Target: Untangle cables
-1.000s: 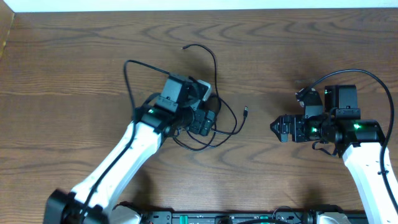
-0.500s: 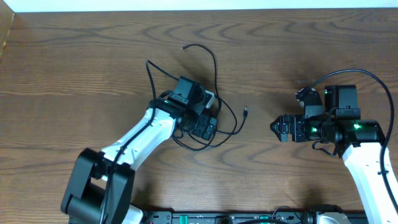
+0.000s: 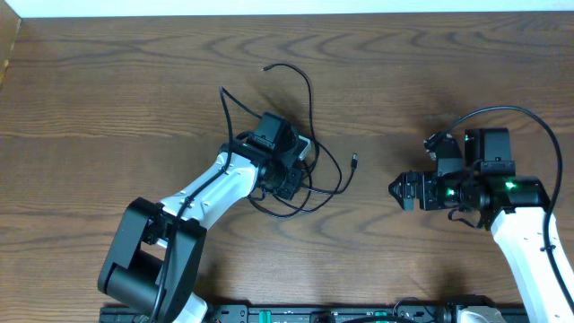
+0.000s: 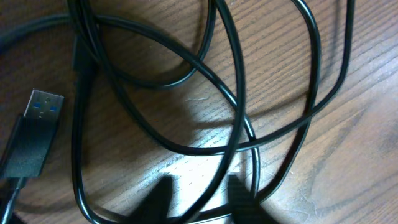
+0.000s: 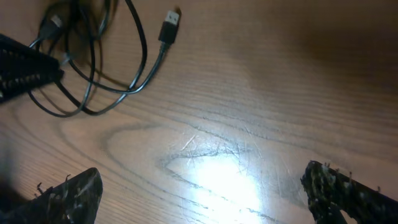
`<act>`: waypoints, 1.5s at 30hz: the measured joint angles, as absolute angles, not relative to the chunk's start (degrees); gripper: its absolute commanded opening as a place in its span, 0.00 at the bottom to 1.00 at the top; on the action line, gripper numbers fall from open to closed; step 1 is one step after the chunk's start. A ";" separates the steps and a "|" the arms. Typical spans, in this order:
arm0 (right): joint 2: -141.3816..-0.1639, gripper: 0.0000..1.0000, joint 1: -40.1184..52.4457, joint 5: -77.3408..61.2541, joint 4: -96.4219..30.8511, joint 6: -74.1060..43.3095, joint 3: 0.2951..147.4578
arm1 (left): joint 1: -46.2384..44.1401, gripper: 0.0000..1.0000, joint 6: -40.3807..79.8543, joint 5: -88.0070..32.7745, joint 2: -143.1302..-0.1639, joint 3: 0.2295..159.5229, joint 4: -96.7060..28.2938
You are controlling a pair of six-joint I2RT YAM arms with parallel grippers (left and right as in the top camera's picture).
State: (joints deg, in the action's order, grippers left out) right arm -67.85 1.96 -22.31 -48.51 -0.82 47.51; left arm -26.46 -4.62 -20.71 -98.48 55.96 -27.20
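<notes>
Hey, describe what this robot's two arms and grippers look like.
The left arm and right arm both have white tubular links with black joints. The left gripper and right gripper are black and blocky, with two fingers each. Small green lights glow at the wrists. A thin black lead loops off each arm.
</notes>
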 measured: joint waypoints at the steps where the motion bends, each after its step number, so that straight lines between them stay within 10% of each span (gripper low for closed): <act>1: -67.85 0.99 1.96 -22.31 -48.34 -0.82 47.07 | -26.48 0.07 -4.80 -20.69 -98.50 55.96 -27.11; 27: -67.88 0.99 3.01 -36.07 -36.47 -1.02 42.85 | -26.48 0.07 1.61 -18.96 -71.83 55.96 -24.10; 45: -83.37 0.99 25.74 -32.97 -6.83 -10.28 41.89 | -26.48 0.08 11.70 -18.98 -57.49 55.96 -22.52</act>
State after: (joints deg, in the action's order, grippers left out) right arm -83.37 25.74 -32.97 -6.83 -10.28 41.89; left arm -26.48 11.70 -18.98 -57.49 55.96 -22.52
